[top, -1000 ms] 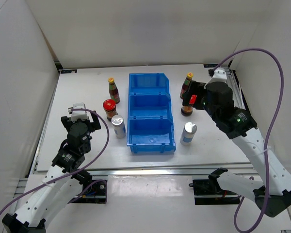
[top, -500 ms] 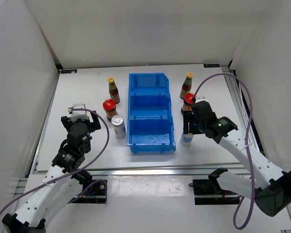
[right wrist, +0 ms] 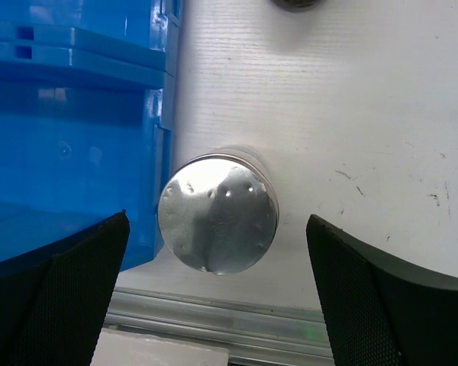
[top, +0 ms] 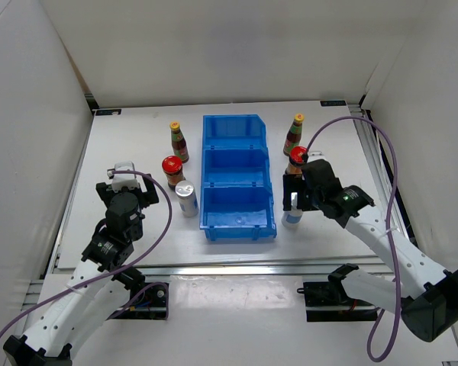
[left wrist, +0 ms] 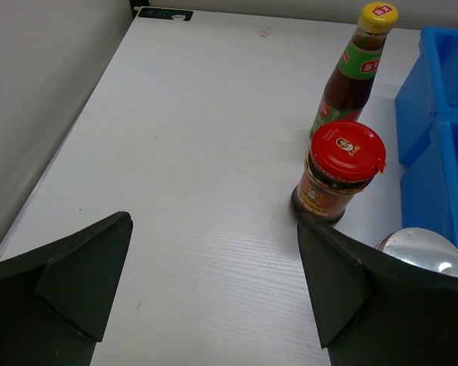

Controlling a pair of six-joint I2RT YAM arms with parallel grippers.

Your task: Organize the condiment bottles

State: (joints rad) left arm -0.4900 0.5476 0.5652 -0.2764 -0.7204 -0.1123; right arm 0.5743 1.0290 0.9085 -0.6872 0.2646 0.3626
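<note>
Right gripper (right wrist: 216, 221) spread wide over a silver cylinder (right wrist: 217, 214).
The cylinder is seen upright on the bench (right wrist: 328, 114) at the centre of the right wrist frame, between the parted fingers with a gap on each side, just beside the blue bin (right wrist: 69, 114) at the left. A second ago this gripper was placed higher in the top frame, by the red-lidded jar (top: 297, 155); it has since been brought down over the cylinder. The left gripper (left wrist: 214, 221) is kept released, unmoved.
</note>
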